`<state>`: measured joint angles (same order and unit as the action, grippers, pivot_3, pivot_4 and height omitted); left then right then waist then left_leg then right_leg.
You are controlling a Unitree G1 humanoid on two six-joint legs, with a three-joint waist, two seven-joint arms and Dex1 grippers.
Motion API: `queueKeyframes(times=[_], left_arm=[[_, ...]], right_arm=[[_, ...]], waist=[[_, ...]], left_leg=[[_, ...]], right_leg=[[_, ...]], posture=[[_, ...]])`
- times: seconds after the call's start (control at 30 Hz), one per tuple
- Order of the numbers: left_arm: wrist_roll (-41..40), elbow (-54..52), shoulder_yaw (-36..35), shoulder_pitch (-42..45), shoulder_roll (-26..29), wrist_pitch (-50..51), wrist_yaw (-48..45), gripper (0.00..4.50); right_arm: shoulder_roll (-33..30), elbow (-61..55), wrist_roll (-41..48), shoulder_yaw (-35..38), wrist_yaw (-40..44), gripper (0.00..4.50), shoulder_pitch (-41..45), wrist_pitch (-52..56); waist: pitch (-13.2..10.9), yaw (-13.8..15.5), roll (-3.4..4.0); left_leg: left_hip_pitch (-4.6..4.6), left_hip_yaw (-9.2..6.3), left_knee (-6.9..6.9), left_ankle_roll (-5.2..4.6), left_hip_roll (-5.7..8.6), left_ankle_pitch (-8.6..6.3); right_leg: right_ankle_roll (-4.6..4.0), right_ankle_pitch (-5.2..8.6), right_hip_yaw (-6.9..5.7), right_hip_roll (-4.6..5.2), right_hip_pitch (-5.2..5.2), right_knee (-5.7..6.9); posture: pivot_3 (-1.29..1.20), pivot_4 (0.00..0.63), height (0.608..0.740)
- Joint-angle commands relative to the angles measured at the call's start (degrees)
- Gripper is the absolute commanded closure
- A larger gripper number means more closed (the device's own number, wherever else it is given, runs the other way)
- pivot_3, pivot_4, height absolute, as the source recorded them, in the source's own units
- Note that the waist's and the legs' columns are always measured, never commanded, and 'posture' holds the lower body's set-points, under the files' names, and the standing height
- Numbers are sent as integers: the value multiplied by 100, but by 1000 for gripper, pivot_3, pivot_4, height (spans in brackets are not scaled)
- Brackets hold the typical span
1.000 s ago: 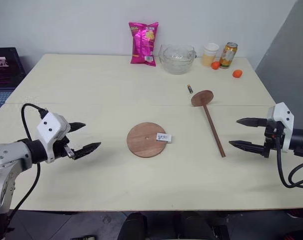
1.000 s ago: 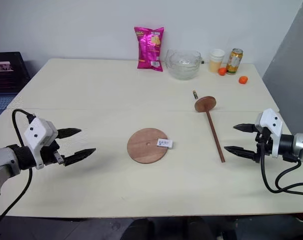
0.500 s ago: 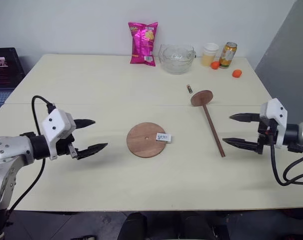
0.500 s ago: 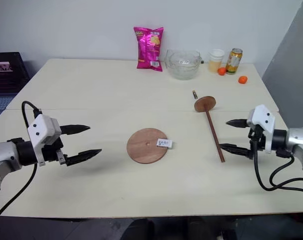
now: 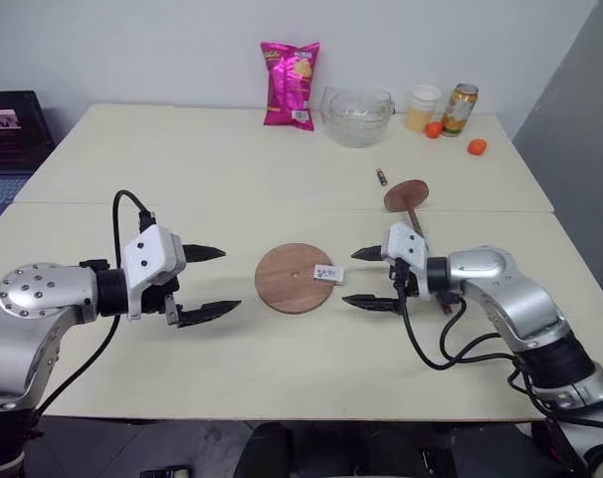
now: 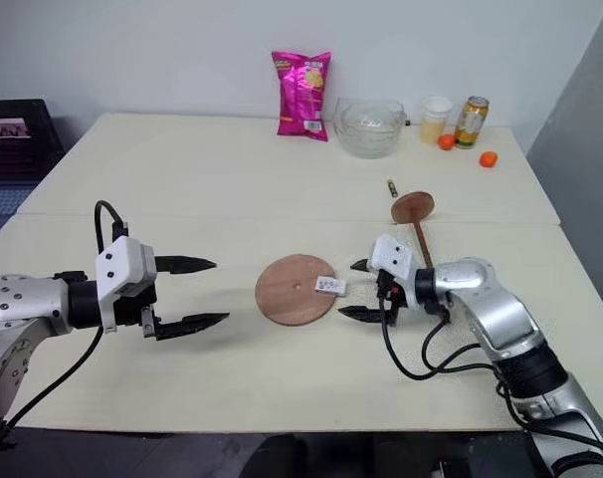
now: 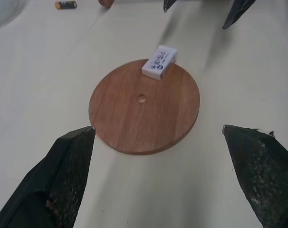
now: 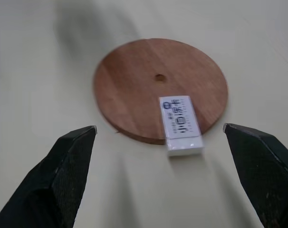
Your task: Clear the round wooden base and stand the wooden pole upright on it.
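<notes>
The left gripper sits at middle left of the left eye view, its arm entering from the lower left edge, silver forearm bent inward, white wrist block leading. Its jaws stand wide apart, black fingers pointing toward the frame's centre. The right gripper sits just right of centre, its arm curving in from the lower right corner. Its jaws are spread wide too, pointing left toward the other gripper, empty.

pole: shaft mostly hidden behind right arm, disc end shows | white box on base: print too small to read | battery: in full view | chip bag: label illegible
</notes>
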<state>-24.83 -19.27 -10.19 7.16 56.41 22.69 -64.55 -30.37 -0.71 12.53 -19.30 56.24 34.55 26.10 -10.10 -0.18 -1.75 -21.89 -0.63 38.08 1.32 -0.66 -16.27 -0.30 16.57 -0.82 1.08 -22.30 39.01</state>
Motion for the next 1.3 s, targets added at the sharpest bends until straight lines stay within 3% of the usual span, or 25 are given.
queueKeyframes(times=[0.03, 0.37, 0.93, 1.1, 1.3], left_arm=[[20, -179, 126, 142, 10, -96, -27, 29], [24, -273, 316, 234, -78, -78, 83, 29], [-121, -304, 311, 370, -292, 22, 237, 0], [-444, -509, 351, 692, -549, 286, 403, 0], [-618, -562, 686, 1284, -1016, 490, 587, 0]], right_arm=[[467, 713, -209, -159, 40, 0, 461, -313], [943, 1821, -597, -302, 256, 0, 897, -723], [953, 1666, -696, -100, 247, 3413, 775, -727], [354, 680, -439, 411, 283, 3513, 417, -438], [-446, -271, -61, 1610, -158, 3530, -248, 219]], waist=[[0, -8, 0], [-1, -14, 1], [-1, -19, 1], [-1, 18, 2], [0, 20, 0]], left_leg=[[0, -2, -1, 0, -2, 0], [0, -4, -2, 0, -3, 0], [0, -5, -3, 0, -3, 0], [-3, -6, -1, 0, -2, 0], [-7, -10, 1, 0, 3, 0]], right_leg=[[0, 0, -2, -1, 0, 1], [-1, 0, -4, -2, -2, 3], [-1, 0, -5, -2, -2, 4], [0, 0, -6, -1, -2, 2], [0, 0, -10, 3, 1, 0]], posture=[[0, 150, 740], [0, 150, 740], [0, 150, 740], [0, 150, 740], [0, 150, 740]])
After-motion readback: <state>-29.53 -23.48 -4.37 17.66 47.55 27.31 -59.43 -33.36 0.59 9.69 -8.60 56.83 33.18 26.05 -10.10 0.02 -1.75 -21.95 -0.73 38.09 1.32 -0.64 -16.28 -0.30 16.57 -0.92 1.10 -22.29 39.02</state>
